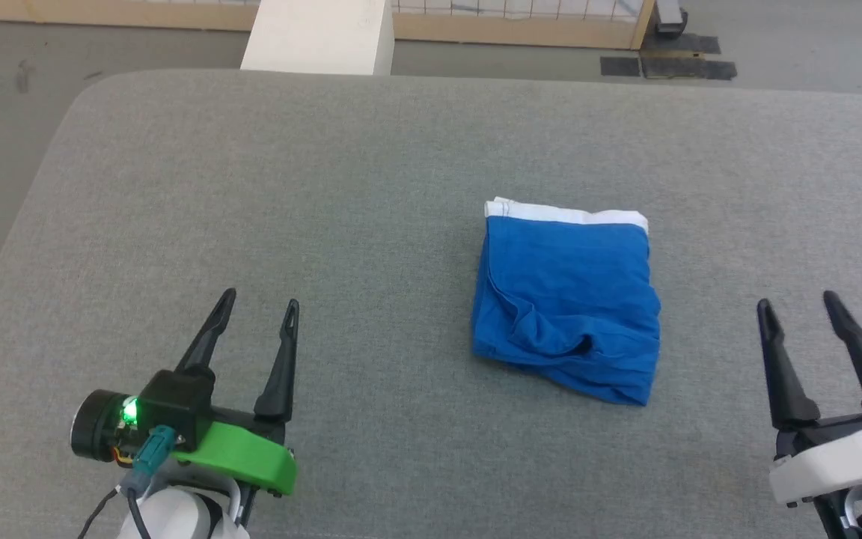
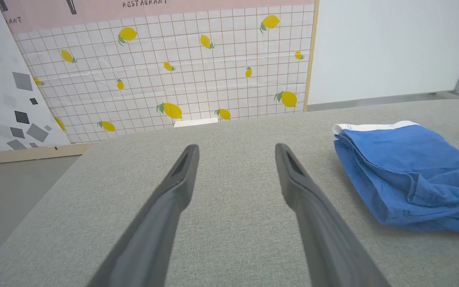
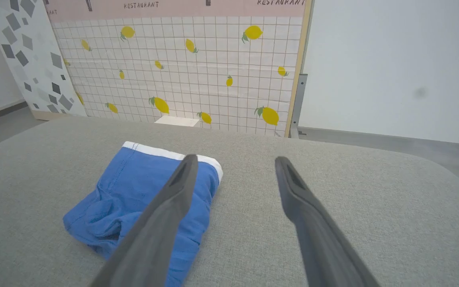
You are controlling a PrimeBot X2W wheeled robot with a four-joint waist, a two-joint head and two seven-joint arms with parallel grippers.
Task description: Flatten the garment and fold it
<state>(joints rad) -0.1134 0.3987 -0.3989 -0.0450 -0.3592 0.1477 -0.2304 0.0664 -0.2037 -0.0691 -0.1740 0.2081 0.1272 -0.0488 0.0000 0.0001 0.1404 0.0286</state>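
Overhead, garment (image 1: 567, 299) lies folded (lemon wall (image 2: 173, 71) appears past left end effector (image 2: 237, 148)).

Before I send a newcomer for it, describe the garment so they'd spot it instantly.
Look at the grey padded table. Right of its middle lies the garment, nearer the right gripper than the left gripper. It's the one bright blue folded cloth, white band along its far edge.

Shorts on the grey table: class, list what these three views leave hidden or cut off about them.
Head view: the shorts lie folded; the top layer hides the layers beneath and the underside.
Left wrist view: their near right end is cut by the right edge.
Right wrist view: a finger of the right pincer covers a strip of them.
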